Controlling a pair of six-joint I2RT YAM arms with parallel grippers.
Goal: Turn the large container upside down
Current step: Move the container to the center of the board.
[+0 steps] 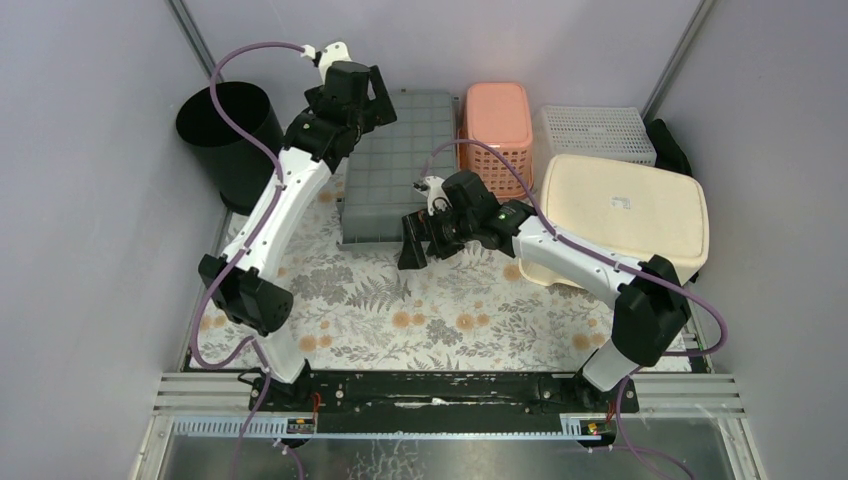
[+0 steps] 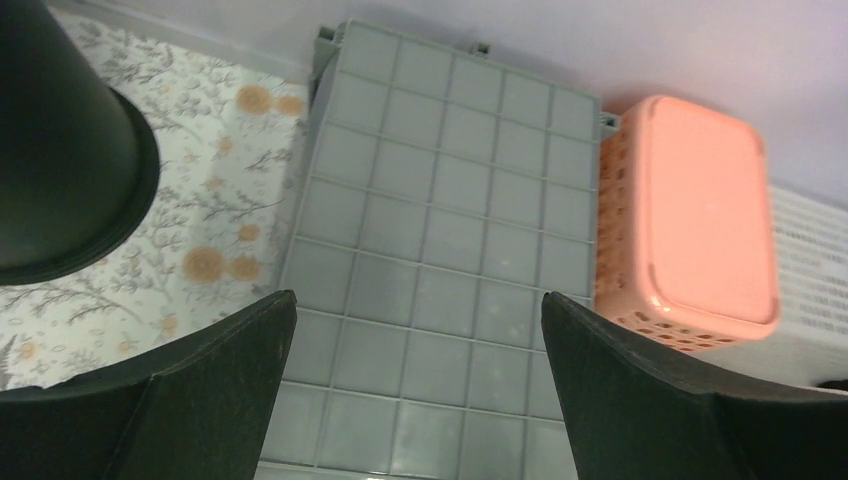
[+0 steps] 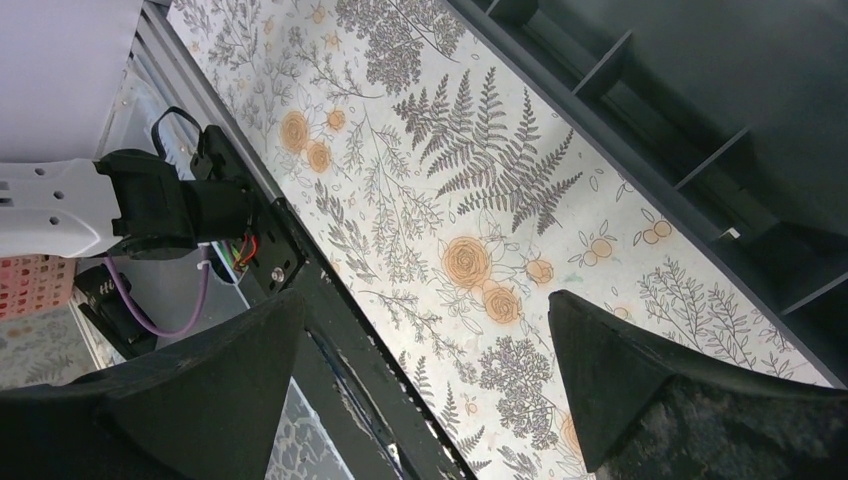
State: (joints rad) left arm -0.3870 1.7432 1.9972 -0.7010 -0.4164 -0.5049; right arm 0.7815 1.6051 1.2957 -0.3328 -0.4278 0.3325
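From above, the large grey container (image 1: 400, 150) lies on the far middle of the flowered surface (image 1: 400, 310) with its gridded bottom facing up. It sits between a black bin (image 1: 225, 125) on the left and a pink basket (image 1: 497, 120) just beside it on the right. A white basket (image 1: 597, 135) and a cream tub (image 1: 625, 210), also bottom up, stand further right. The left fingers (image 1: 378, 95) hang over the container's far left corner, and the right fingers (image 1: 420, 243) sit just off its near right corner. Both pairs are spread wide with nothing between them. In the left wrist view the two dark fingers stand far apart at the bottom of the frame and hold nothing. Beyond them the container's (image 2: 440, 180) squared bottom fills the middle, its right edge close against the pink basket (image 2: 700, 220). The bin (image 2: 60, 150) stands apart on the patterned surface (image 2: 220, 200) at the left. In the right wrist view the fingers are likewise fully parted and empty over the fern and flower print (image 3: 480, 200). The container's ribbed grey side (image 3: 720, 120) runs along the upper right, resting on the surface, and the black rail (image 3: 330, 330) at the surface's edge crosses the lower left.
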